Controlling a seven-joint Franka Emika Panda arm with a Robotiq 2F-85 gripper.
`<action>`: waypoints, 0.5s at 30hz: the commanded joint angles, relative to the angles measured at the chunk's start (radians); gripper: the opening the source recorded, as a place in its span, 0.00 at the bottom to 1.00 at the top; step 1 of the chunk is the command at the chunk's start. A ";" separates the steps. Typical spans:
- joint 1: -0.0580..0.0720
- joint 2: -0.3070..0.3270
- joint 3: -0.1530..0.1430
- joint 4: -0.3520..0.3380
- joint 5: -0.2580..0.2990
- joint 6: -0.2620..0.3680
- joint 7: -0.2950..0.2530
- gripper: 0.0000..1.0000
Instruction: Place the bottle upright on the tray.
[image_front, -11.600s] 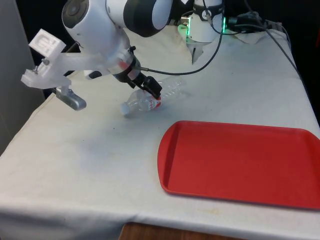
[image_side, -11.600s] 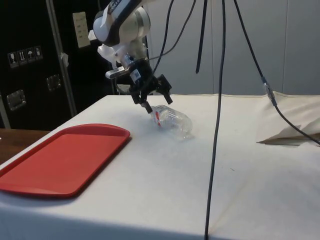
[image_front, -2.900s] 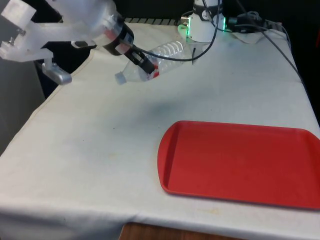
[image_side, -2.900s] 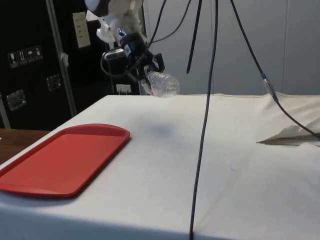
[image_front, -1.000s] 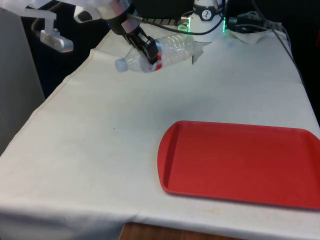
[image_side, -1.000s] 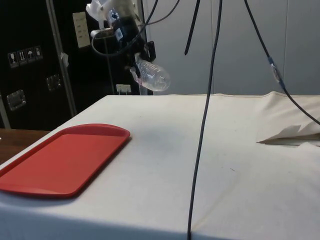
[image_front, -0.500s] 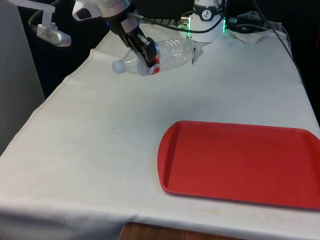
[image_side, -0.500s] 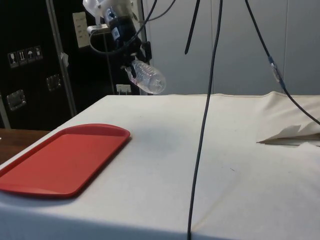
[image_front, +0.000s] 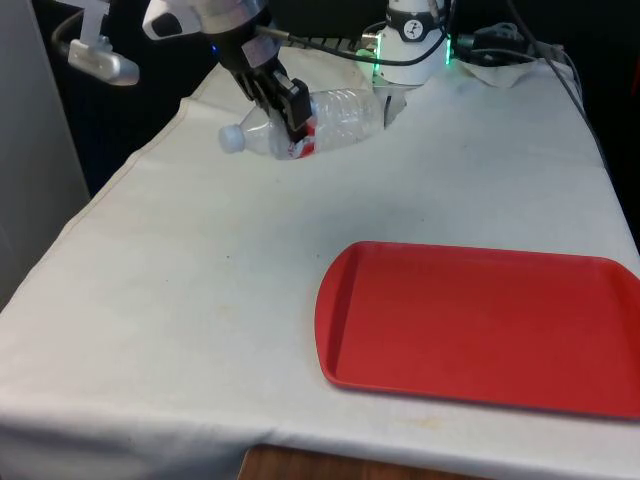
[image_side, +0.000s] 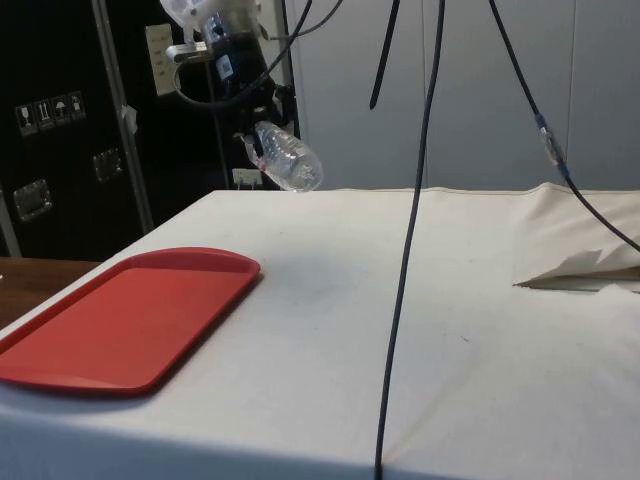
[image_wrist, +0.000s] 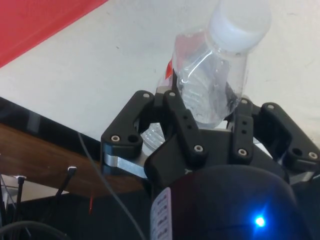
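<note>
The gripper (image_front: 292, 118) hangs high over the table (image_front: 180, 300), its jaws closed tight on a clear plastic bottle (image_front: 310, 122) — clamped around the middle, white cap (image_wrist: 239, 22) jutting past the fingers (image_wrist: 184, 125). The bottle lies nearly level, clear of the cloth. The red tray (image_front: 480, 325) sits well apart from the jaws — below them, on the table.

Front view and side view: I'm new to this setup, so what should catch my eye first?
The clear plastic bottle, held on its side in the air above the table's far part, gripped around its middle by the black gripper. Next, the red tray, lying bare on the white cloth toward the front view's right.
</note>
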 joint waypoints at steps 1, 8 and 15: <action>0.001 0.000 0.000 0.000 0.000 0.005 0.000 0.35; 0.022 -0.019 -0.011 -0.032 -0.003 0.069 -0.015 0.35; 0.027 -0.023 -0.012 -0.033 -0.005 0.094 -0.021 0.35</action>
